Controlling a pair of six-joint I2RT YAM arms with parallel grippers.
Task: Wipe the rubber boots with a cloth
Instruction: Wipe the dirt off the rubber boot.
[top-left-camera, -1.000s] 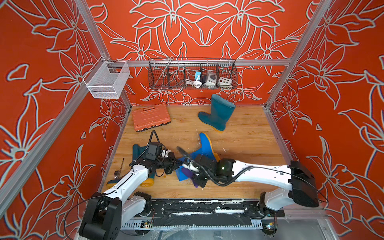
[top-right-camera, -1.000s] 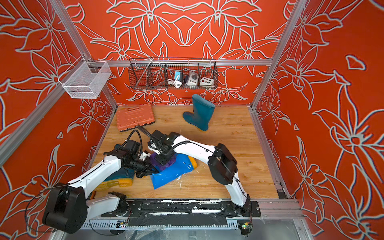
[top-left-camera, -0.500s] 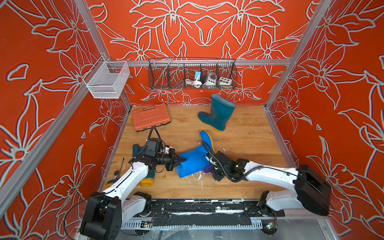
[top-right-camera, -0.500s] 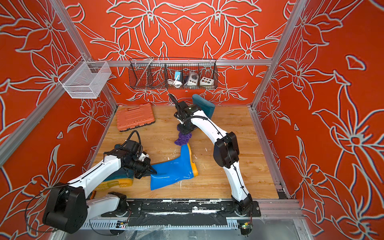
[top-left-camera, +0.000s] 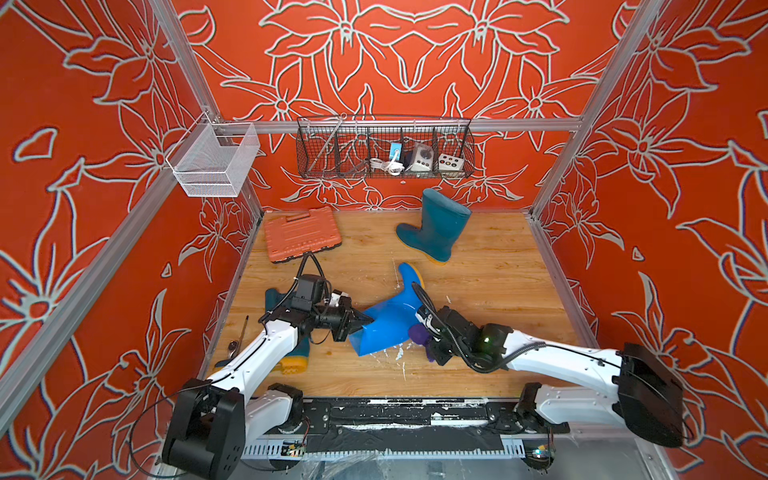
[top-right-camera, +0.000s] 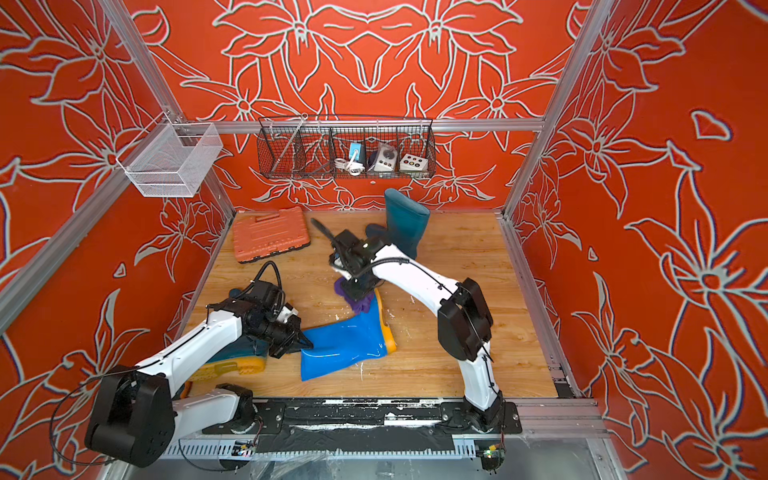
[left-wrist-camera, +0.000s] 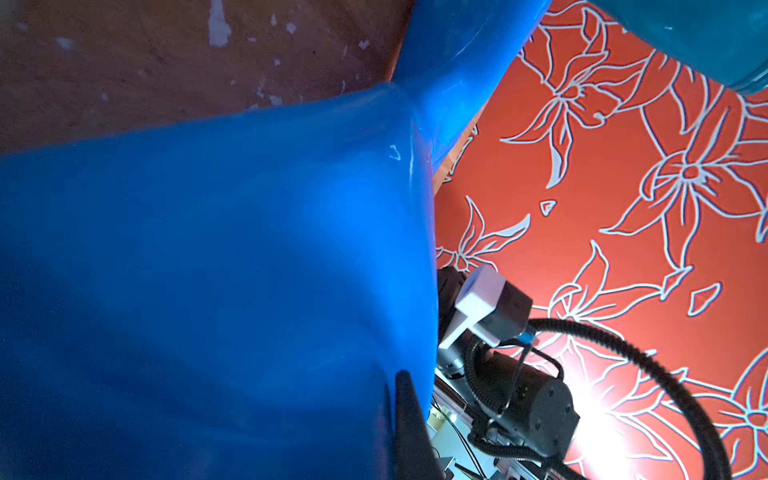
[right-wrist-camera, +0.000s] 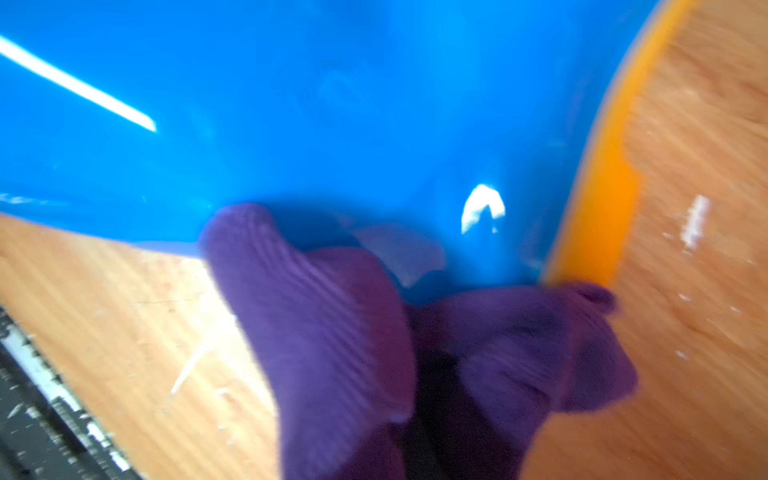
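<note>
1. We work on a wooden table (top-left-camera: 498, 291) boxed in by red walls (top-left-camera: 665, 166), with bare boards open beyond the boots.
2. Our left gripper (top-left-camera: 360, 322) is clamped on the open end of the blue boot (top-left-camera: 388, 320), which lies on its side. We judge this steadies it for wiping.
3. Our right gripper (top-left-camera: 428, 341) is closed on the bunched purple cloth (right-wrist-camera: 332, 332), pressed to that boot by its yellow sole (right-wrist-camera: 598, 199).
4. One teal boot (top-left-camera: 436, 226) stands at the back, well apart. Another (top-left-camera: 272, 297) lies under our left arm (top-left-camera: 266, 349), crowding it.
5. The front rail (top-left-camera: 415, 409) is near, so strokes have more room away from it.
</note>
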